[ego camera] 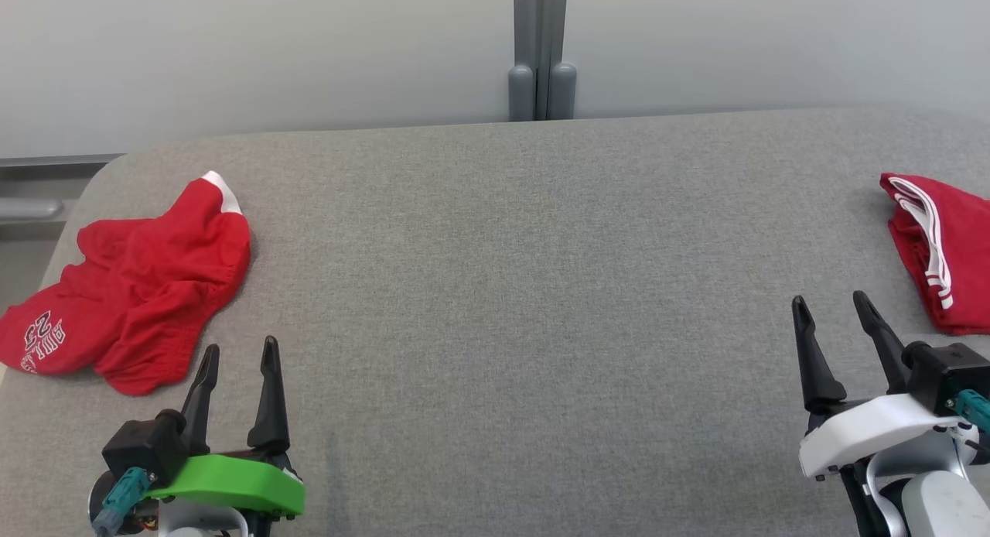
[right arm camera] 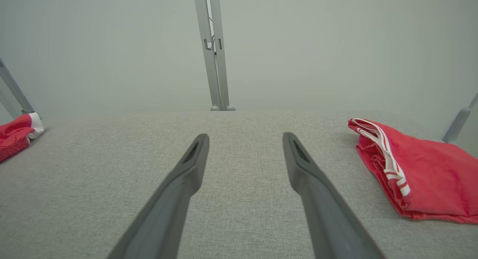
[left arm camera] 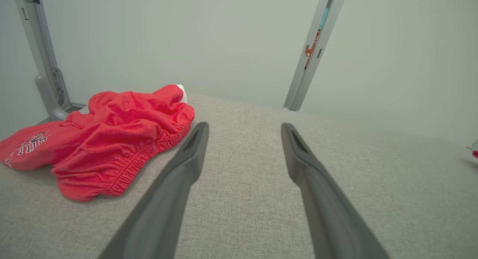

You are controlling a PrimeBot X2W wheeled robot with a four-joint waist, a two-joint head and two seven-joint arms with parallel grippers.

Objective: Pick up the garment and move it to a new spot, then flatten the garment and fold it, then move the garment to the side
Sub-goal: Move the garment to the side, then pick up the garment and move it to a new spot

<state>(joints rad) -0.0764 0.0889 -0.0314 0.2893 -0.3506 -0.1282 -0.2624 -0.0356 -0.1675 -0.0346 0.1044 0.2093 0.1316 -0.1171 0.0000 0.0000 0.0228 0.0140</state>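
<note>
At the far left of the grey padded table [ego camera: 526, 289] lies a pair of crumpled red shorts [ego camera: 131, 289], bunched in a loose heap with the elastic waistband rumpled, white lettering showing on the near leg and a white patch at the far end. This looks like the garment to be handled, and nothing has been done to it: it is neither lifted, nor spread flat, nor folded. Just beside it, toward the robot, the left gripper [ego camera: 241, 347] hovers well above the cloth surface with its two dark fingers spread wide and nothing between them; the fingertips point past the shorts' near edge without touching it. The broad middle of the table is bare, which would suit as the new spot for spreading and folding. Further right, the right gripper [ego camera: 829, 299] sits in the same posture, fingers wide apart and holding nothing. Beyond it, at the right edge, a folded red garment [ego camera: 940, 251] with white stripes rests in a tidy stack, near the right gripper but apart from it; by its neatness and place it seems already finished and set aside. So for the shorts every step is left: pick up, relocate, flatten, fold, move to the side.
</note>
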